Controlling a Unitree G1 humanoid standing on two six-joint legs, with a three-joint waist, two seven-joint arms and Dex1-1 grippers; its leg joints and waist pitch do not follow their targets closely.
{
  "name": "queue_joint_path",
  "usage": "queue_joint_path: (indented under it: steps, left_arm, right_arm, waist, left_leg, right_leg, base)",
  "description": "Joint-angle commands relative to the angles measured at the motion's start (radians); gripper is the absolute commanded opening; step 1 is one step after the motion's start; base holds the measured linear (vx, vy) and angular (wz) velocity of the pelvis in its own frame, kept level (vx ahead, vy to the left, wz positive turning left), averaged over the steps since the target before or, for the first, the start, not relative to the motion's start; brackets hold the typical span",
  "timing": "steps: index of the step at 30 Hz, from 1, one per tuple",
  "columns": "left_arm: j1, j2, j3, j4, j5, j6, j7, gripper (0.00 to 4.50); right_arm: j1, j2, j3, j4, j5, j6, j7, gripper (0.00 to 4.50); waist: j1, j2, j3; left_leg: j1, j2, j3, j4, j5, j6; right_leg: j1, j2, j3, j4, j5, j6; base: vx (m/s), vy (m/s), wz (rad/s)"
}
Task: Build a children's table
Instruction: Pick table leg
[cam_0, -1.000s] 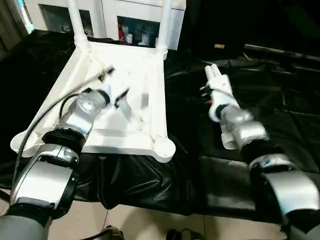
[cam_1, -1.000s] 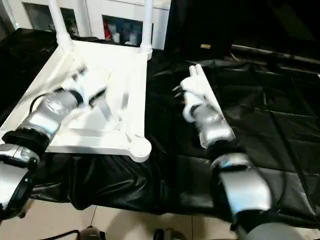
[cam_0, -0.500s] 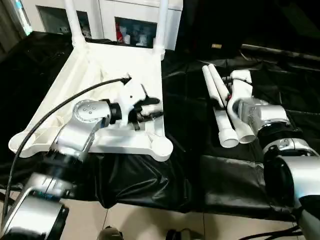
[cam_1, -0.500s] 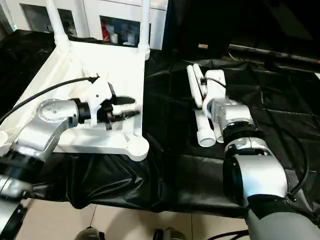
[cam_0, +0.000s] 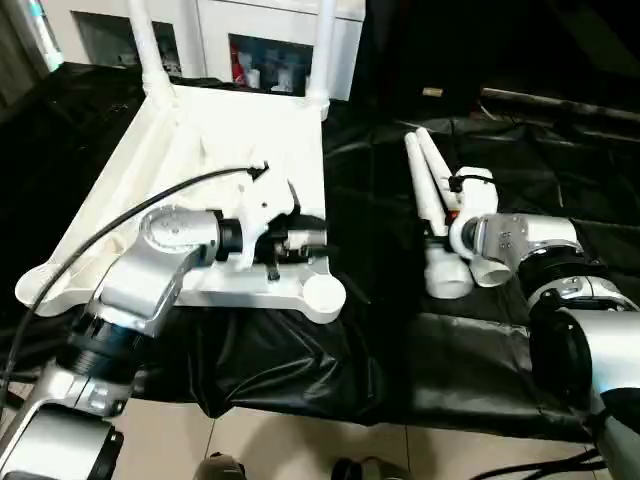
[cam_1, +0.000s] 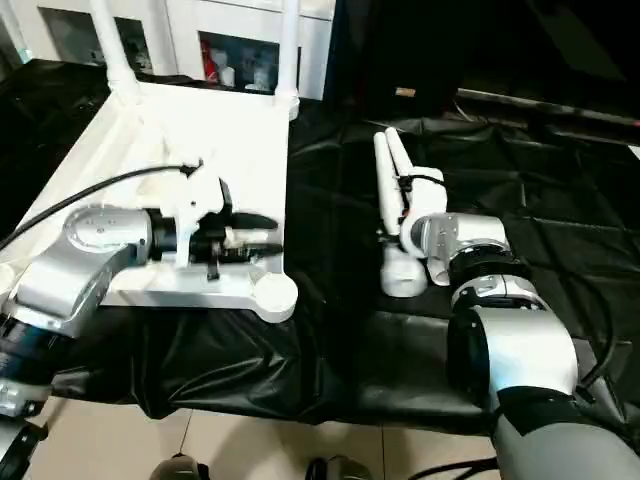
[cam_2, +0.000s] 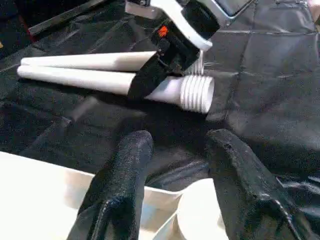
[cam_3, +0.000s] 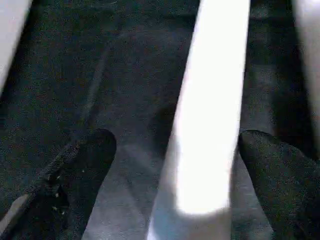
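The white tabletop lies underside up on the left, with two legs standing in its far corner sockets. My left gripper hovers open over the tabletop's near right part, just behind the empty corner socket. In the left wrist view its fingers stand apart above that socket. Two loose legs lie side by side on the black cloth to the right. My right gripper is open and straddles one loose leg near its thick threaded end.
A white glass-door cabinet stands behind the tabletop. Black cloth covers the work surface and hangs over its front edge above the tiled floor. A black cable loops off my left forearm.
My right gripper has turned and come down over a loose leg near its thick end. My left gripper has moved well over toward the near right corner socket.
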Motion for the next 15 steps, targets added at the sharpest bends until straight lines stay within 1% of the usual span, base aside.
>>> queue_joint_path:
  steps: [1,4,6,8,9,11,13,14,15]
  left_arm:
    - [-0.004,0.009,-0.011,-0.026,-0.004,0.015,0.0,2.12]
    - [-0.004,0.01,-0.01,-0.031,-0.004,0.022,0.0,2.12]
    - [-0.002,0.008,-0.009,-0.042,0.0,0.035,-0.001,2.12]
    - [-0.003,0.008,-0.009,-0.043,0.001,0.039,-0.002,2.12]
    - [-0.002,0.008,-0.009,-0.046,0.001,0.042,-0.003,2.12]
    - [-0.002,0.009,-0.011,-0.048,0.0,0.047,-0.006,2.12]
    - [-0.004,0.011,-0.014,-0.049,-0.001,0.052,-0.008,2.12]
    - [-0.004,0.012,-0.022,-0.054,-0.003,0.06,-0.014,2.12]
    - [-0.004,0.012,-0.022,-0.054,-0.003,0.06,-0.014,2.12]
  right_arm:
    - [-0.016,-0.007,-0.016,0.002,0.01,0.011,0.004,4.44]
    - [-0.014,-0.007,-0.008,0.01,0.0,0.009,-0.01,4.44]
    - [-0.003,-0.002,-0.014,0.028,-0.004,0.026,-0.02,4.44]
    - [0.001,0.0,-0.013,0.034,-0.004,0.032,-0.025,4.17]
    - [0.007,0.005,-0.009,0.039,-0.005,0.035,-0.025,4.17]
    - [0.018,0.014,-0.004,0.048,-0.004,0.043,-0.016,3.98]
    - [0.023,0.019,-0.003,0.053,-0.002,0.047,-0.011,3.76]
    - [0.034,0.026,0.0,0.062,-0.004,0.048,-0.002,3.65]
    - [0.034,0.026,0.0,0.062,-0.004,0.048,-0.002,3.65]
  waist:
    - [0.0,0.021,-0.091]
    - [0.0,0.023,-0.091]
    - [0.0,0.023,-0.092]
    - [0.0,0.023,-0.093]
    - [0.0,0.022,-0.093]
    - [0.001,0.023,-0.093]
    - [0.001,0.022,-0.092]
    - [0.002,0.023,-0.092]
    - [0.002,0.023,-0.091]
  left_leg:
    - [-0.001,0.003,0.011,-0.057,-0.135,-0.022]
    - [-0.001,0.003,0.01,-0.057,-0.136,-0.029]
    - [-0.001,0.003,0.01,-0.057,-0.131,-0.032]
    - [-0.002,0.002,0.01,-0.056,-0.126,-0.032]
    - [-0.003,0.003,0.01,-0.056,-0.12,-0.029]
    - [-0.003,0.003,0.01,-0.056,-0.119,-0.028]
    - [-0.004,0.003,0.01,-0.056,-0.123,-0.029]
    - [-0.001,0.003,0.01,-0.057,-0.129,-0.03]
    - [-0.001,0.003,0.01,-0.057,-0.134,-0.032]
  right_leg:
    - [0.08,-0.056,0.055,-0.064,-0.189,-0.168]
    - [0.079,-0.055,0.055,-0.064,-0.196,-0.164]
    - [0.079,-0.055,0.055,-0.062,-0.183,-0.168]
    - [0.081,-0.055,0.055,-0.059,-0.169,-0.172]
    - [0.081,-0.055,0.055,-0.058,-0.157,-0.176]
    - [0.081,-0.055,0.055,-0.058,-0.156,-0.178]
    - [0.082,-0.056,0.055,-0.059,-0.165,-0.175]
    - [0.08,-0.057,0.054,-0.061,-0.18,-0.171]
    - [0.08,-0.057,0.054,-0.062,-0.191,-0.168]
  base:
    - [0.0,0.0,0.0]
    - [0.0,0.0,0.0]
    - [0.0,0.0,0.0]
    - [0.0,0.0,0.0]
    - [0.0,0.0,0.0]
    - [0.0,0.0,0.0]
    - [0.0,0.0,0.0]
    - [0.0,0.0,0.0]
    - [0.0,0.0,0.0]
